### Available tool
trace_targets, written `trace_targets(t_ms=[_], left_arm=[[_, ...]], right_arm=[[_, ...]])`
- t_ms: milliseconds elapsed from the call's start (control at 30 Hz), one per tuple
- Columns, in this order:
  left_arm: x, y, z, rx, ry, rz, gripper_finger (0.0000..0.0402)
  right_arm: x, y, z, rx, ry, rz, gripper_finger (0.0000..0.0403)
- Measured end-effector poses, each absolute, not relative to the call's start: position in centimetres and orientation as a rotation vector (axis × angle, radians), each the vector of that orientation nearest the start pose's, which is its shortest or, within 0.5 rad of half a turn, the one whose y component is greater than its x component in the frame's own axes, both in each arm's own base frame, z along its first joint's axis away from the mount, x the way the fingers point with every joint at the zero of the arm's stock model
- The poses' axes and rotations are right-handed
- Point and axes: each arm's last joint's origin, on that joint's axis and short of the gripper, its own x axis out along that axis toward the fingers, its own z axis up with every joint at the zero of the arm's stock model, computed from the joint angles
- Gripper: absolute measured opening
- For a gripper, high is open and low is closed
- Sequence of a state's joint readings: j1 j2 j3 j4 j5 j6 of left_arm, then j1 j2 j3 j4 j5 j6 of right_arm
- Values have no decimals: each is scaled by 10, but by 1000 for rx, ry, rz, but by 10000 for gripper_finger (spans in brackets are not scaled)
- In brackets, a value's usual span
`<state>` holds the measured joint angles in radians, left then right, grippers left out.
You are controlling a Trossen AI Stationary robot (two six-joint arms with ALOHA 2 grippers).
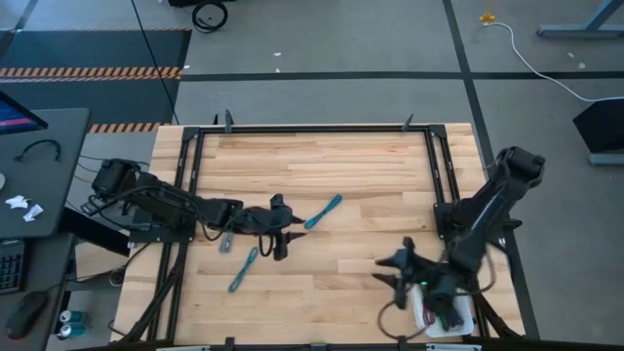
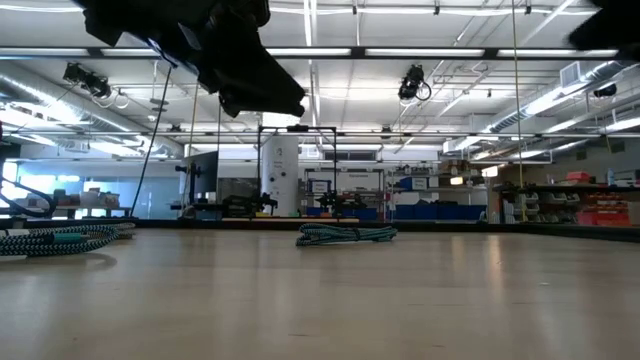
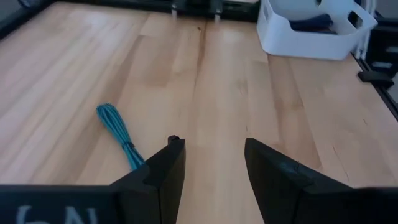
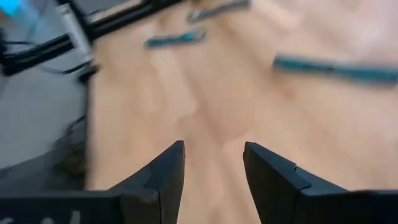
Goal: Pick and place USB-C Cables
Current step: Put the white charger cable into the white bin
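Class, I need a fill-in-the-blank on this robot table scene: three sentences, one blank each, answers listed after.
1. The left claw has its fingers ____, with nothing between them.
2. On the bare table, the high view shows ____ loose cables: one teal cable, another, and a grey one.
3. The white bin sits at the table corner next to the ____ arm's claw.

Missing words: open; three; right
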<state>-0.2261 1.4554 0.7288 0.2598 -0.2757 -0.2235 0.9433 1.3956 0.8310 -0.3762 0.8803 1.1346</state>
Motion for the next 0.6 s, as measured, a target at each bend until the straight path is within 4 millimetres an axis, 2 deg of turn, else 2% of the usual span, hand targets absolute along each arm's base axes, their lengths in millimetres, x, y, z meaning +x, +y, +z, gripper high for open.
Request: trace_targets(t_ms=[133, 233, 333, 400, 500, 600], left_arm=[[293, -57, 199, -89, 464, 173, 172], [284, -45, 194, -161, 618, 338, 172], [266, -29, 194, -266, 839, 544, 172], [248, -23, 186, -283, 1016, 672, 172], [220, -21, 175, -308, 1225, 826, 177], [193, -23, 165, -327, 1391, 949, 199]], right_arm=[[203, 198, 187, 218, 401, -337, 169], [225, 199, 173, 173, 349, -374, 169], [240, 199, 163, 135, 323, -376, 169], [247, 200, 160, 119, 305, -371, 169], [250, 202, 157, 93, 296, -366, 169], [249, 203, 156, 75, 296, -363, 169]])
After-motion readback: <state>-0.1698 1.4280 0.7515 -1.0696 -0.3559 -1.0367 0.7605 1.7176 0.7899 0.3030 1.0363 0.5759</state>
